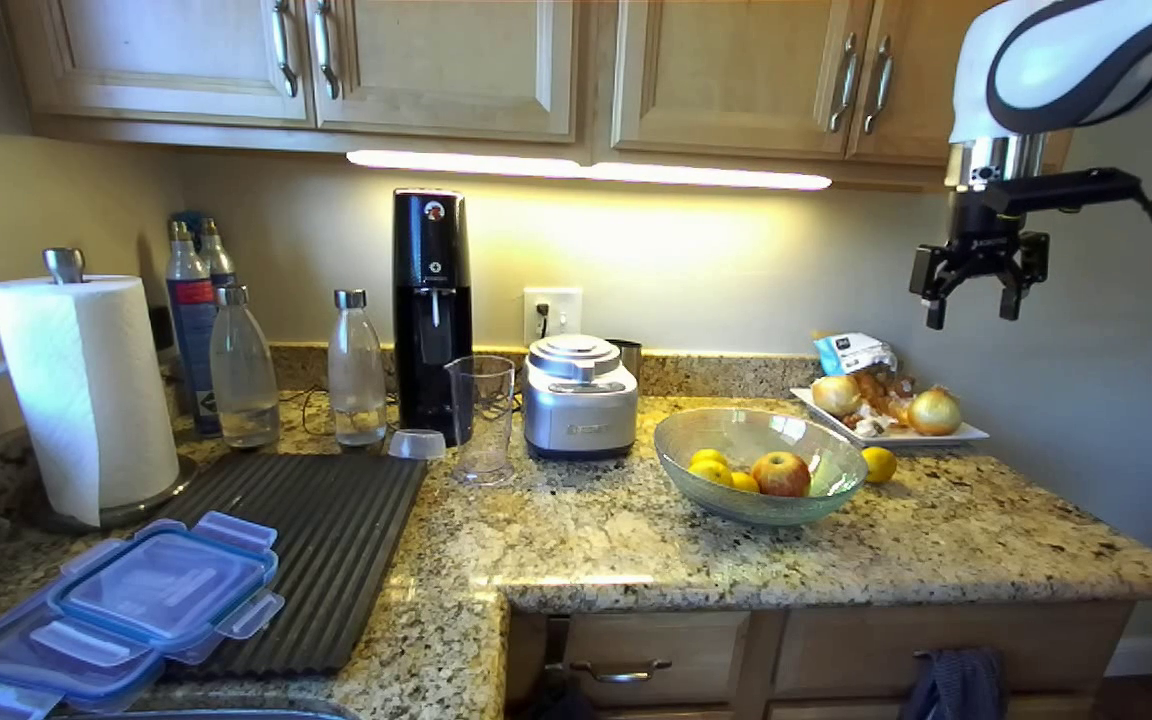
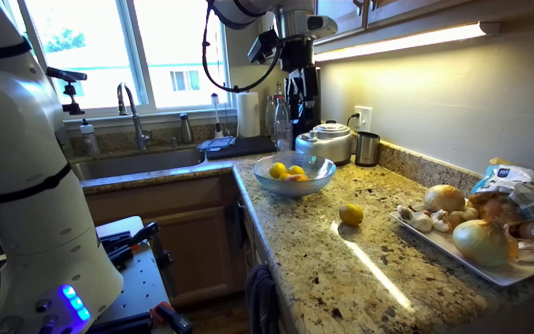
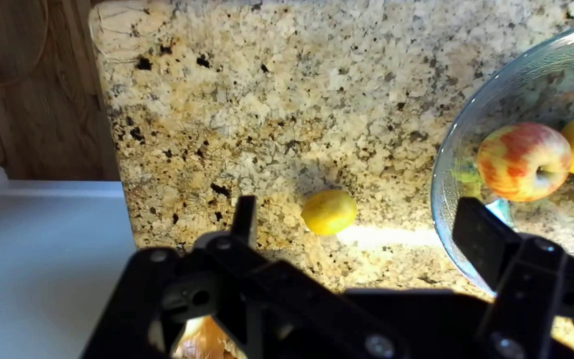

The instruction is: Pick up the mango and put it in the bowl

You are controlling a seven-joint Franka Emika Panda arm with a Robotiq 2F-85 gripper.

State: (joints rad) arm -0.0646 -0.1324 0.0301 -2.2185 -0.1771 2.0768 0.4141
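Observation:
The only loose fruit is a small yellow one that looks like a lemon and stands for the mango. It lies on the granite counter beside the bowl in both exterior views (image 1: 878, 465) (image 2: 351, 215) and in the wrist view (image 3: 329, 212). The clear glass bowl (image 1: 786, 508) (image 2: 290, 188) (image 3: 439, 184) holds an apple (image 1: 781, 473) (image 3: 525, 162) and several yellow fruits. My gripper (image 1: 972, 312) (image 2: 301, 97) (image 3: 357, 207) is open and empty, pointing down high above the counter. In the wrist view the yellow fruit shows between its fingers, well below them.
A white plate (image 1: 966, 436) (image 2: 496, 276) with onions, garlic and a bag (image 1: 854, 353) (image 2: 519, 185) stands near the wall. A silver appliance (image 1: 581, 405) (image 2: 325, 144) stands behind the bowl. Cabinets (image 1: 736, 80) hang above. The counter's end edge (image 3: 117, 169) shows.

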